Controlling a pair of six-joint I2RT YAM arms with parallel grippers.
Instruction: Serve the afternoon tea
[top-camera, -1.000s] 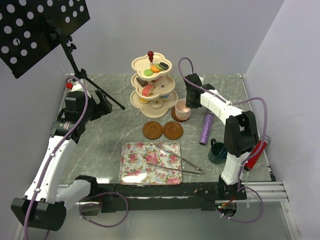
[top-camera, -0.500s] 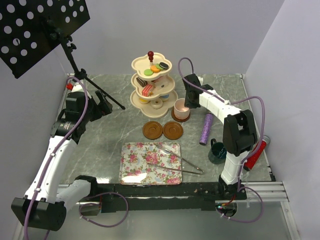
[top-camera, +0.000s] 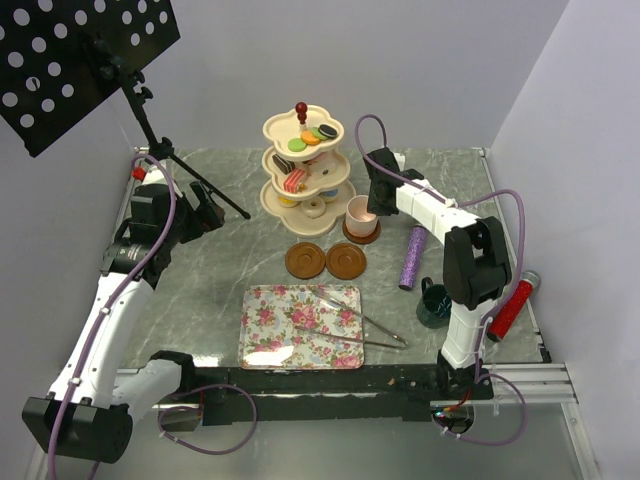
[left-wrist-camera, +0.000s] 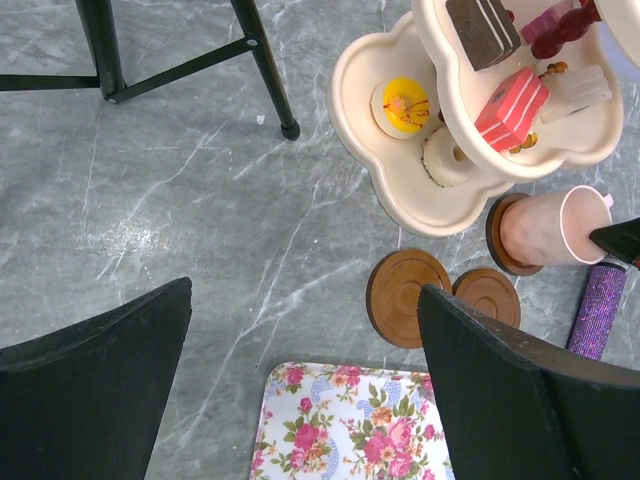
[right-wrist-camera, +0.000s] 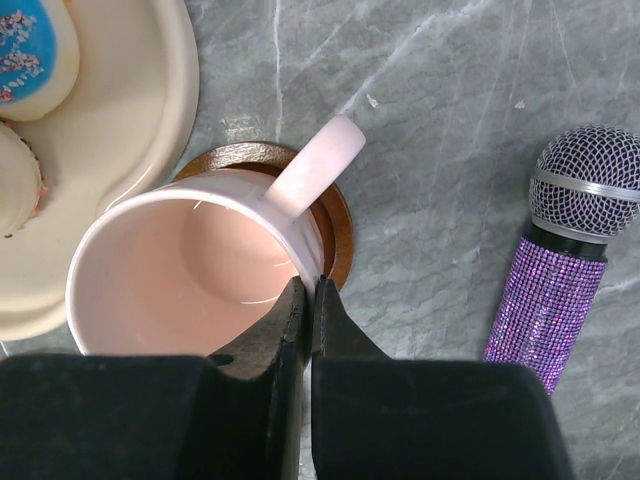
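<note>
Here the right gripper (right-wrist-camera: 308, 292) has its jaws pinched tight on the rim of the pink mug (right-wrist-camera: 180, 270), next to the handle, with one finger inside the cup and one outside. The mug stands upright on a brown saucer (right-wrist-camera: 338, 240), just beside the bottom tier of the cream three-tier stand (right-wrist-camera: 150, 120). The stand carries macarons (top-camera: 310, 137) on top, cake slices (left-wrist-camera: 510, 108) in the middle and a yellow-iced doughnut (left-wrist-camera: 405, 103) below. A second saucer (top-camera: 305, 260) and a third saucer (top-camera: 346, 261) lie bare, touching, between the stand and the floral tray (top-camera: 300, 325). The dark teal mug (top-camera: 433, 305) sits near the right arm's base. The left gripper (left-wrist-camera: 305, 300) hangs over the bench (left-wrist-camera: 150, 200), jaws spread wide and holding nothing.
</note>
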